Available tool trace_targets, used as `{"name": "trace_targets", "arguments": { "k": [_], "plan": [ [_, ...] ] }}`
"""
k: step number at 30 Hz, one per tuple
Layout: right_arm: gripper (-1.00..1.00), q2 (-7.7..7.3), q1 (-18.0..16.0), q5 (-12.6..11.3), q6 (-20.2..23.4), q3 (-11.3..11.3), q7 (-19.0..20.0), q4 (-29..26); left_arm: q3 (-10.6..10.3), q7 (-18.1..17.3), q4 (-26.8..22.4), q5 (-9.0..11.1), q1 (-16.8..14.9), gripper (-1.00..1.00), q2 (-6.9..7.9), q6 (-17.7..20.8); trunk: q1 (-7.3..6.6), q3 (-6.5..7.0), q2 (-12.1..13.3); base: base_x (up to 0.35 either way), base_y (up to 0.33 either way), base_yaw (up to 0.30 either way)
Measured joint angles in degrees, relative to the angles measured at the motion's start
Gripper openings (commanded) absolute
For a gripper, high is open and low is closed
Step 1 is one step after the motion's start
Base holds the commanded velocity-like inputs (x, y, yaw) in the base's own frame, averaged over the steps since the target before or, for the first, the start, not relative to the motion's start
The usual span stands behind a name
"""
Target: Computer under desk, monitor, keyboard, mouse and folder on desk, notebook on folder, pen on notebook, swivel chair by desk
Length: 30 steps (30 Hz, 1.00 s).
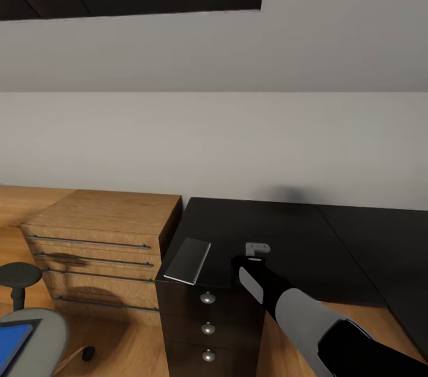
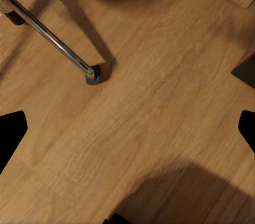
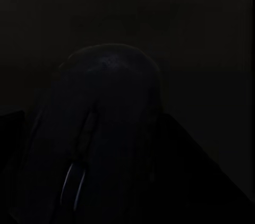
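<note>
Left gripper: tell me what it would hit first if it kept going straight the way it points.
Most likely the bare wood floor. The left wrist view looks along the fingers onto open planks; the chair's chrome leg and castor lie off to one side. Depth is unclear.

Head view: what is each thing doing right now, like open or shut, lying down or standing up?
notebook: lying flat at the desk's corner.
folder: lying on the swivel chair's seat.
desk drawers: shut.
chest of drawers: shut.
left gripper: open, above the floor.
right gripper: over the desk; open or shut, cannot tell.
</note>
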Motion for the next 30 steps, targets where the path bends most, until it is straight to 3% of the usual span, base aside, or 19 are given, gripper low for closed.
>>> {"name": "trace_targets", "arguments": {
  "k": [7,13,16,20,22,30],
  "plan": [
    [-1.0,-0.18,0.0,0.0,0.0,0.0,-2.1,-2.8,-0.1,-0.1,0.1,0.0,0.0,1.0,0.06,0.1,-1.54,1.26,2.8,0.0,0.0,0.0],
    [-1.0,-2.1,0.2,-0.9,0.6,0.1,-8.8,-9.8,-0.3,-0.1,0.1,0.0,0.0,1.0,-0.01,0.2,-2.86,2.34,5.2,0.0,0.0,0.0],
    [-1.0,-4.32,0.3,-4.2,2.1,0.2,-10.4,-15.2,-0.2,0.0,0.1,0.0,0.0,1.0,-0.02,0.2,-3.52,2.87,6.4,0.0,0.0,0.0],
    [-1.0,-7.22,0.5,-11.5,2.6,0.3,-14.5,-19.4,-0.2,0.0,0.1,0.0,0.0,1.0,-0.02,0.2,-4.4,3.64,8.0,0.0,0.0,-0.039],
    [-1.0,-8.13,0.6,-13.7,2.5,0.3,-16.5,-20.4,-0.2,0.0,0.1,0.0,0.0,1.0,-0.05,0.2,-4.84,4.09,8.8,0.0,0.0,-0.165],
    [-1.0,-8.6,0.7,-15.0,2.1,0.3,-17.6,-20.6,-0.1,-0.1,0.2,-0.1,0.0,1.0,-0.11,0.2,-4.84,4.62,8.8,0.0,0.0,-0.215]
  ]
}}
